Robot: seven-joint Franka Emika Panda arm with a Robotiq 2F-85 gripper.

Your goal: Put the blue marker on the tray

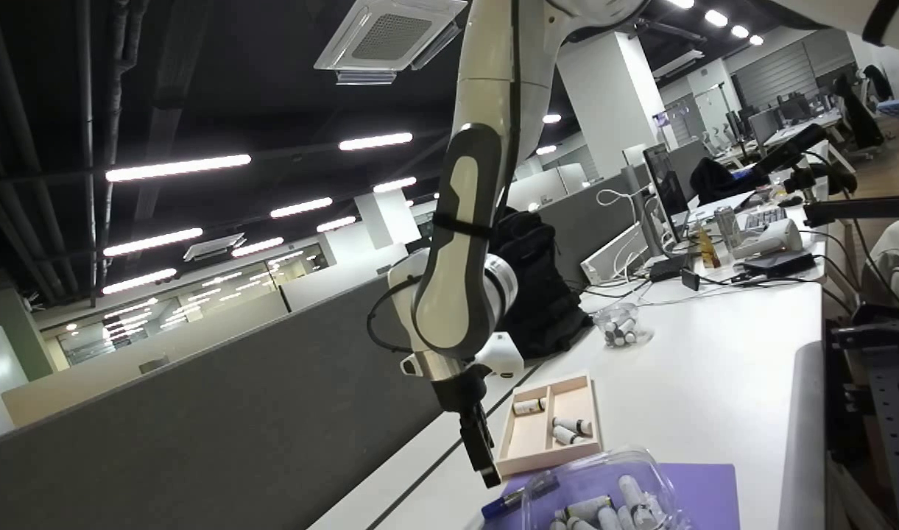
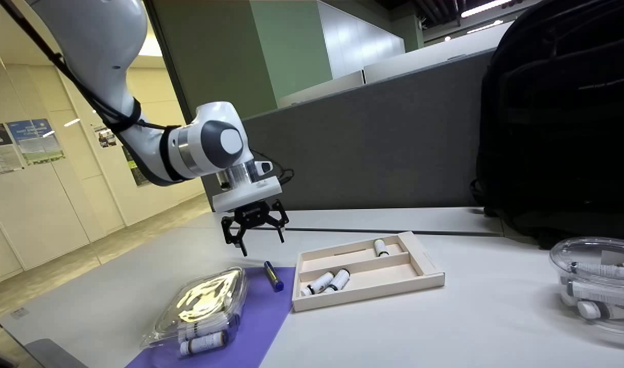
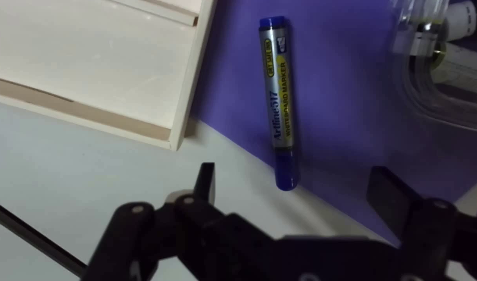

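Blue marker: lying on the purple mat, its longer blue end at the mat's edge, not yet grasped.
End effector: raised above the marker, spread wide, pinching nothing.
Marker grasp: the approach seems to be the step in hand; the next move calls for lowering astride the barrel, then closing.
Tray: just beside the marker, its destination afterwards.

A grey partition along the white desk — strip lights bright against dark ceiling.
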